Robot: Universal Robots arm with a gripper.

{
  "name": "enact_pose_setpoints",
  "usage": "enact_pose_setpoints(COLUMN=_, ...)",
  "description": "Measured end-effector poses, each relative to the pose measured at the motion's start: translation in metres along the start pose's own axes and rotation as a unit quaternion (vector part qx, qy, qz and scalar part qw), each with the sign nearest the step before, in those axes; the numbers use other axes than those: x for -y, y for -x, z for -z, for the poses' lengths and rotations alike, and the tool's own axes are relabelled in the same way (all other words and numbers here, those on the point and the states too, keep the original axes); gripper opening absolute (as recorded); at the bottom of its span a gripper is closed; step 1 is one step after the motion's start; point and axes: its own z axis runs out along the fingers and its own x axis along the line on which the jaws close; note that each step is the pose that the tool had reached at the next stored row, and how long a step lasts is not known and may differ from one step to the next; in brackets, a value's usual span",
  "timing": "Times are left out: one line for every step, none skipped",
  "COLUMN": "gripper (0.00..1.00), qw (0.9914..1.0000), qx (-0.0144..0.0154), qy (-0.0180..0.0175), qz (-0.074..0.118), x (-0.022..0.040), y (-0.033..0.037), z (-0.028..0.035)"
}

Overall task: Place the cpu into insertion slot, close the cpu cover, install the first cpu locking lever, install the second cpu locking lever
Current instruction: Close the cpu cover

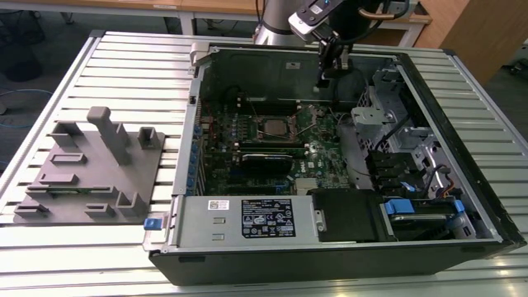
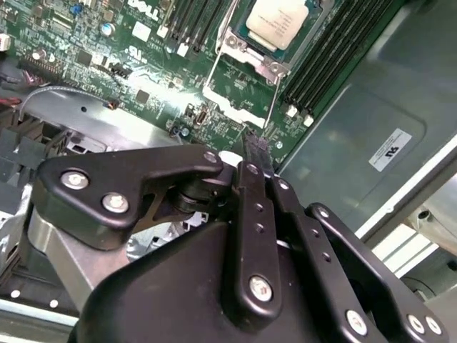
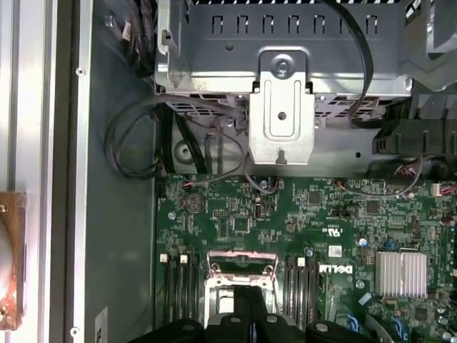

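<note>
The cpu (image 2: 278, 20), a small square chip with a silvery top, lies in the insertion slot (image 2: 241, 44) on the green board; in the exterior view the cpu (image 1: 272, 126) sits mid-board. The cpu cover (image 2: 232, 107), a thin metal frame, is swung open away from the chip, and the board shows through its cut-out. In the first wrist view the cpu cover (image 3: 240, 256) stands just beyond my fingers. My gripper (image 2: 255, 148) hangs above the board beside the open cover, shut with nothing in it. In the exterior view my gripper (image 1: 333, 69) hovers over the case's back part.
Long black memory slots (image 2: 335, 50) flank the socket. A metal drive cage (image 3: 282, 107) with loose cables (image 3: 136, 143) borders the board, and a finned heatsink (image 3: 403, 274) sits on it. A grey fixture block (image 1: 91, 167) stands on the slatted table at the exterior view's left.
</note>
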Motion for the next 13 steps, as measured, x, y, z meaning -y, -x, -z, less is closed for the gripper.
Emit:
enact_pose_setpoints(gripper=0.11, qw=1.0, qx=-0.0001, qy=0.0, qz=0.0, x=-0.0019, y=0.0, z=-0.0002)
enact_pose_setpoints(gripper=0.11, qw=1.0, qx=-0.0001, qy=0.0, qz=0.0, x=-0.0042, y=0.0, z=-0.0003)
enact_pose_setpoints(gripper=0.11, qw=1.0, qx=-0.0001, qy=0.0, qz=0.0, x=-0.0069, y=0.0, z=-0.0005)
enact_pose_setpoints(gripper=0.11, qw=1.0, qx=-0.0001, qy=0.0, qz=0.0, x=-0.0098, y=0.0, z=-0.0006)
enact_pose_setpoints(gripper=0.11, qw=1.0, qx=-0.0001, qy=-0.0001, qz=0.0, x=-0.0124, y=0.0, z=-0.0008)
enact_pose_setpoints(gripper=0.11, qw=1.0, qx=-0.0001, qy=-0.0001, qz=0.0, x=-0.0148, y=-0.0001, z=-0.0009)
enact_pose_setpoints(gripper=0.11, qw=1.0, qx=-0.0001, qy=-0.0001, qz=0.0, x=-0.0173, y=-0.0001, z=-0.001)
enact_pose_setpoints(gripper=0.11, qw=1.0, qx=-0.0001, qy=-0.0001, qz=0.0, x=-0.0195, y=-0.0002, z=-0.0011)
enact_pose_setpoints(gripper=0.11, qw=1.0, qx=-0.0001, qy=-0.0001, qz=0.0, x=-0.0211, y=-0.0002, z=-0.0012)
enact_pose_setpoints(gripper=0.11, qw=1.0, qx=-0.0001, qy=-0.0001, qz=0.0, x=-0.0219, y=-0.0002, z=-0.0019)
enact_pose_setpoints(gripper=0.11, qw=1.0, qx=-0.0001, qy=-0.0001, qz=0.0, x=-0.0224, y=-0.0001, z=-0.0034)
enact_pose_setpoints(gripper=0.11, qw=1.0, qx=-0.0001, qy=-0.0001, qz=0.0, x=-0.0226, y=0.0, z=-0.0052)
enact_pose_setpoints(gripper=0.11, qw=1.0, qx=-0.0001, qy=-0.0001, qz=0.0, x=-0.0228, y=0.0001, z=-0.007)
